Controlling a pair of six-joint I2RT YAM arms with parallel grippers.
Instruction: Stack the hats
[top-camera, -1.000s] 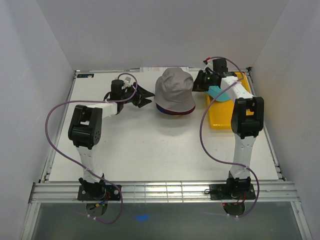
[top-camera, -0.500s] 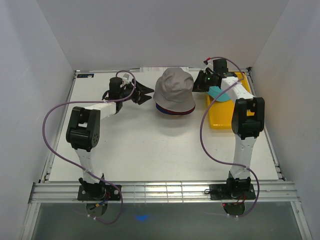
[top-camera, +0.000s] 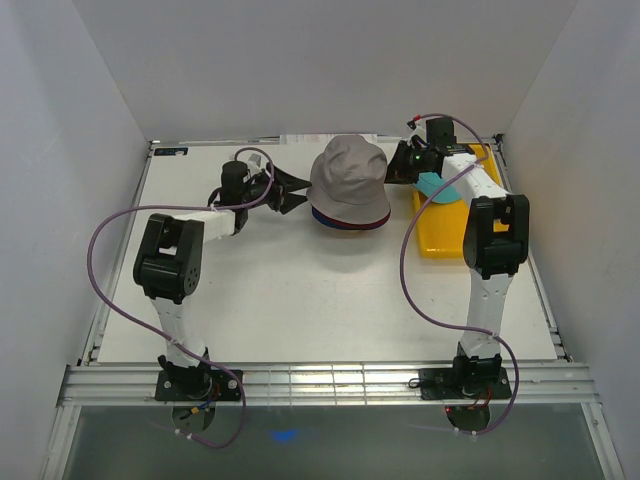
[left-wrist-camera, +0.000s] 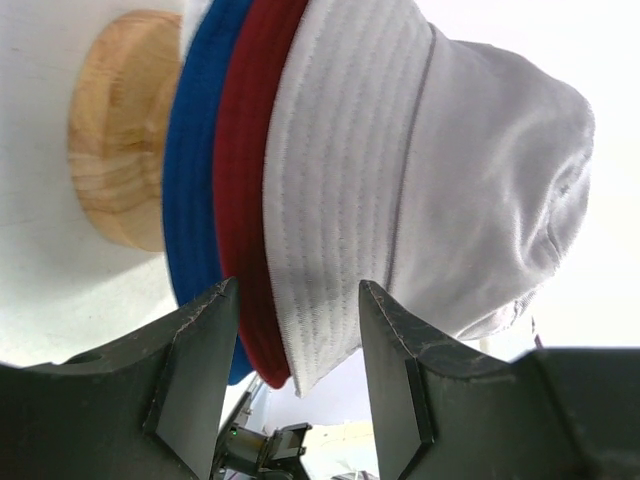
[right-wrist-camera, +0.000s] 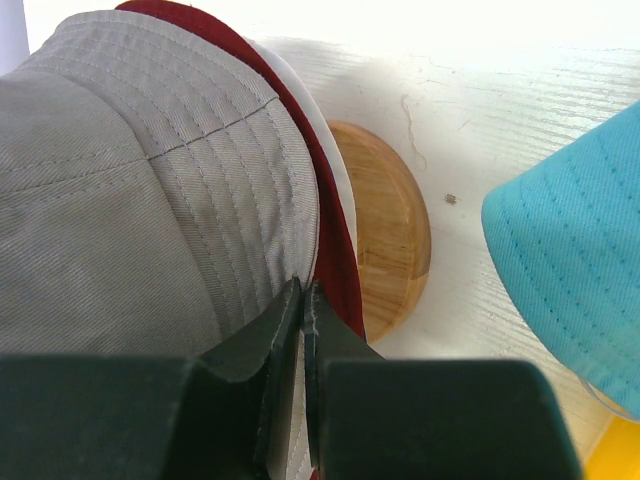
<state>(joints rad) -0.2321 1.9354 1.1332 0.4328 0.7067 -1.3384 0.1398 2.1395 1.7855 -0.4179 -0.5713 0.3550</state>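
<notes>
The light grey hat sits on top of the dark red hat and the royal blue hat, all on the wooden stand at the back centre. My left gripper is open at the stack's left side; in the left wrist view the grey and red brim edges lie between its fingers. My right gripper is shut on the grey hat's brim at the right side. The teal hat lies on the yellow tray, under my right arm.
The enclosure's white walls stand close behind and on both sides. The yellow tray lies along the right edge of the table. Purple cables loop beside both arms. The wooden stand's base shows under the brims.
My left gripper has risen a little at the stack's left brim, still open. The right gripper has stayed at the grey brim.
</notes>
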